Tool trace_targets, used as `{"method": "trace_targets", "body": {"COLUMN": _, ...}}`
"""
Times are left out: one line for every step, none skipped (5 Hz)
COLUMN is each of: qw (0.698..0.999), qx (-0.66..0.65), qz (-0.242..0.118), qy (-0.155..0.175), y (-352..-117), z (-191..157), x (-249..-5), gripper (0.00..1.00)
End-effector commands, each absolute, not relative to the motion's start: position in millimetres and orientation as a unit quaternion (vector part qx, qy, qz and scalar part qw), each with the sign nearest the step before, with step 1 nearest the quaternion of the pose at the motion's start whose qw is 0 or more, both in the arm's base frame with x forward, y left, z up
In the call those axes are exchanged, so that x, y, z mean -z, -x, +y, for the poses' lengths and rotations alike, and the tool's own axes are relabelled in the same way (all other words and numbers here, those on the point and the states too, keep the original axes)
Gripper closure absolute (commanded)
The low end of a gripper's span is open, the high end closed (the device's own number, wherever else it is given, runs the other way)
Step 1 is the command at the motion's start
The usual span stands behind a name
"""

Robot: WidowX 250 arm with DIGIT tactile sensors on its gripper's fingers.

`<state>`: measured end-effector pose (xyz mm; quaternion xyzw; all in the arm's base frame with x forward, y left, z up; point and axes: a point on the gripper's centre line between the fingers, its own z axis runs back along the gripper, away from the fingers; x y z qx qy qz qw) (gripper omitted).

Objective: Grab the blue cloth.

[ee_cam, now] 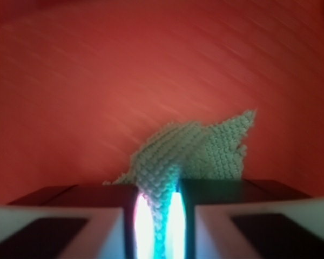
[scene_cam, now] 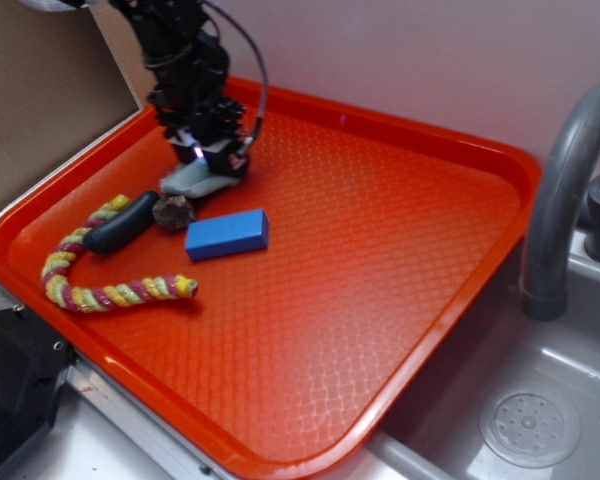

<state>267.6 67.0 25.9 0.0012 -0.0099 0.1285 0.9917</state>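
Apparently the tool (ee_cam: pixel 157 216) pinches the blue cloth (ee_cam: pixel 197 154) over the orange tray (scene_cam: pixel 380 250).

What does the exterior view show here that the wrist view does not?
Exterior only: the blue block, rope toy, a dark object, a brown lump, the sink faucet. Wrist only: the cloth's knit texture, pinched between the claw's fingers. Both: the blue cloth on the orange tray.

Black jointed arm (scene_cam: pixel 185 70) with a looping grey cable (scene_cam: pixel 252 60), white-faced gripper (ee_cam: pixel 157 216) pads, perhaps a small glowing light.
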Motion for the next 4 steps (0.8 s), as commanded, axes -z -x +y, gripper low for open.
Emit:
{"method": "trace_targets", "body": {"qw": 0.991, "qx": -0.131, "qz": -0.035, "qy": -0.012, "y": -259.7, "z": 60.7, "x": -120.7, "gripper": 1.00}}
{"method": "trace_targets", "body": {"qw": 0.992, "qx": -0.113, "qz": -0.031, "qy": -0.038, "y": -268.8, "z": 15.1, "x": -167.1, "gripper": 1.00}}
{"method": "trace_targets", "body": {"qw": 0.994, "qx": -0.101, "qz": -0.045, "qy": -0.023, "y": -273.6, "z": 6.5, "x": -184.6, "gripper": 1.00}}
{"method": "trace_targets", "body": {"qw": 0.994, "qx": -0.097, "qz": -0.037, "qy": -0.036, "y": -277.7, "z": 3.7, "x": -175.2, "gripper": 1.00}}
